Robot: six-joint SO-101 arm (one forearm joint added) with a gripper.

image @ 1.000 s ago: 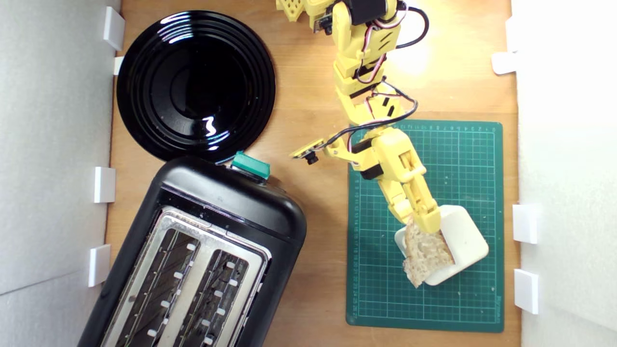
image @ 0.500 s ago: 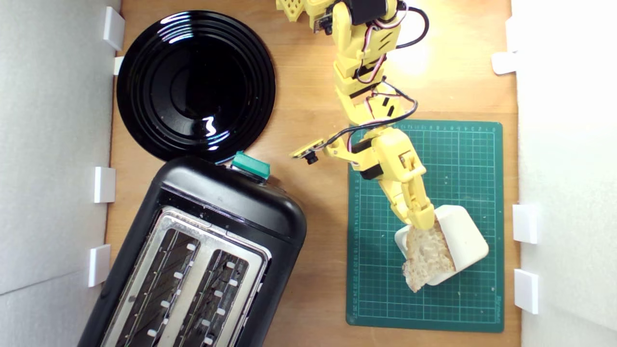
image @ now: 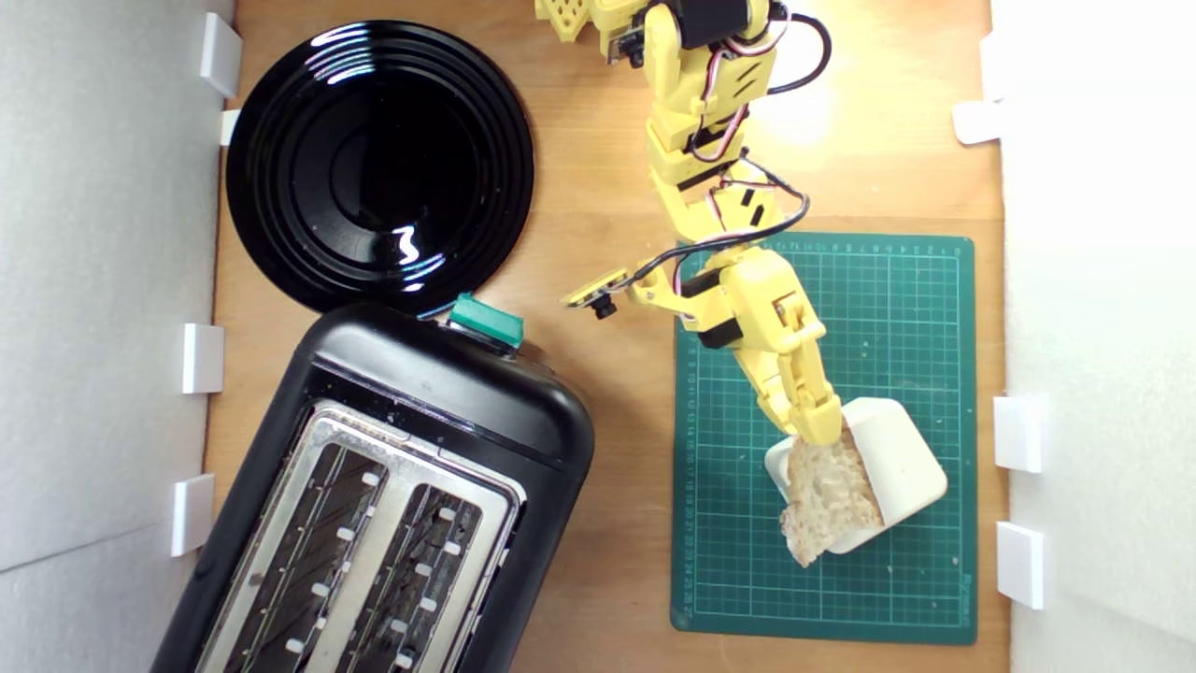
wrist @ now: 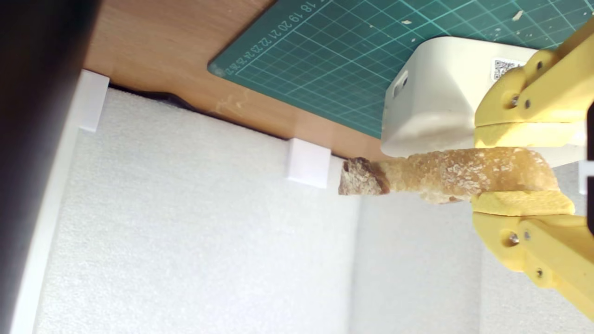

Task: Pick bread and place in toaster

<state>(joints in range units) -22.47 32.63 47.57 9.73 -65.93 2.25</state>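
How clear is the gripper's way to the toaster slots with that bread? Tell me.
Probably clear: the gripper is shut on the bread, only bare wood lies between mat and toaster, and both slots look empty.

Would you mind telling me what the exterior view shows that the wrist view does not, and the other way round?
Only the exterior view shows the toaster's teal lever knob, the black plate and the arm's upper links. Only the wrist view shows the bread edge-on, its crust pinched between the two yellow fingers, and a QR label on the cream block. Both show the gripper, bread, block and green cutting mat.
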